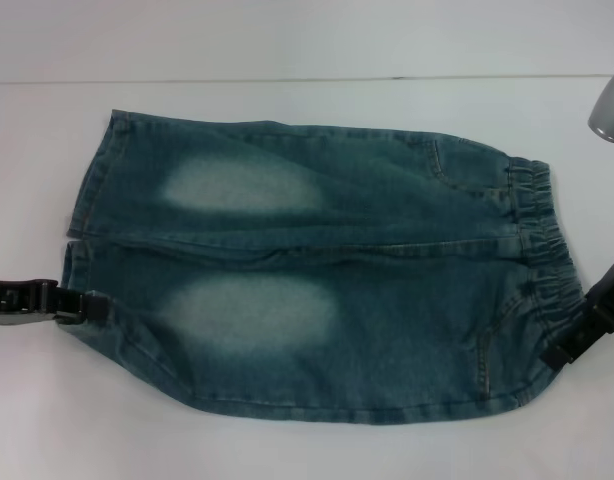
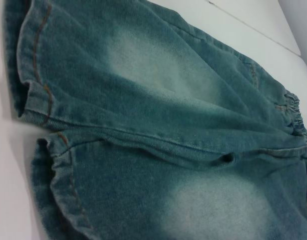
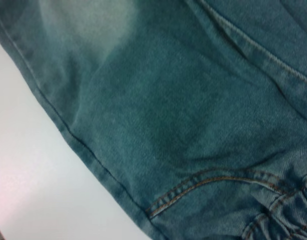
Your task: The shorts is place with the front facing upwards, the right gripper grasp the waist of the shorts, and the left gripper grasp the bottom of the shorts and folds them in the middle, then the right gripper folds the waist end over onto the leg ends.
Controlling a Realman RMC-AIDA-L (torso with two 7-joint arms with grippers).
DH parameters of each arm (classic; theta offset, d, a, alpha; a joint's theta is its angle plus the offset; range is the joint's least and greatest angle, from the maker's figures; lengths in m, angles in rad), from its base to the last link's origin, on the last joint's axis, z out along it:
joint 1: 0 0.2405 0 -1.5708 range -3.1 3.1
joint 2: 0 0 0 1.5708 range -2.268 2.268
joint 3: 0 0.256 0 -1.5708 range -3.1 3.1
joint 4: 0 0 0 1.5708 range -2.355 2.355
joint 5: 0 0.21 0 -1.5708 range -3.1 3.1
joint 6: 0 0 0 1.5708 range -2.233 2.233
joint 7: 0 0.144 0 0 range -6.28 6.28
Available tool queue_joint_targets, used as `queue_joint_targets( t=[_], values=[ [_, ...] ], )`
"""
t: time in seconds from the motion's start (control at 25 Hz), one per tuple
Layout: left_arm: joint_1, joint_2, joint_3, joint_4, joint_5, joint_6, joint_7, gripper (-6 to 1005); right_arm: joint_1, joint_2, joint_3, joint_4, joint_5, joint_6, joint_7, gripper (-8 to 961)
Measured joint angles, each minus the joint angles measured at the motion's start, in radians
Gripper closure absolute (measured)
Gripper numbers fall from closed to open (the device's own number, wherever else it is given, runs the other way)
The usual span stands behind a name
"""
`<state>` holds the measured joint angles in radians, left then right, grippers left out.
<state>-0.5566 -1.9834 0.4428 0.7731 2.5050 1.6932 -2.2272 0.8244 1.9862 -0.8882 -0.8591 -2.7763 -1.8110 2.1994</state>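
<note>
No text, label, brand, number or sign can be read in any of the views. The denim shorts (image 1: 317, 270) show only plain stitching and faded patches, with no tag or print visible on them. The parts of the left gripper (image 1: 85, 305) and the right gripper (image 1: 572, 340) that show at the edges of the shorts carry no readable marking.
</note>
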Motion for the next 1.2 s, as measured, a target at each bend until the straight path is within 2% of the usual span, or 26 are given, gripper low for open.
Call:
queue_joint_targets(
  t=[0.24, 0.64, 0.96, 1.2],
  values=[
    [-0.001, 0.0, -0.001, 0.0, 0.0, -0.013, 0.0, 972, -0.002, -0.006, 0.006, -0.012, 0.0, -0.034, -0.013, 14],
    [-0.01, 0.006, -0.006, 0.0, -0.004, -0.014, -0.002, 971, -0.007, -0.004, 0.012, -0.021, -0.001, -0.037, -0.047, 15],
    [-0.012, 0.007, -0.006, 0.0, -0.015, -0.014, -0.003, 971, -0.012, -0.002, 0.012, -0.021, -0.002, -0.031, -0.05, 405],
    [-0.017, 0.007, -0.006, 0.0, -0.019, -0.015, -0.003, 972, -0.016, 0.0, 0.031, -0.023, 0.002, -0.03, -0.066, 650]
  ],
)
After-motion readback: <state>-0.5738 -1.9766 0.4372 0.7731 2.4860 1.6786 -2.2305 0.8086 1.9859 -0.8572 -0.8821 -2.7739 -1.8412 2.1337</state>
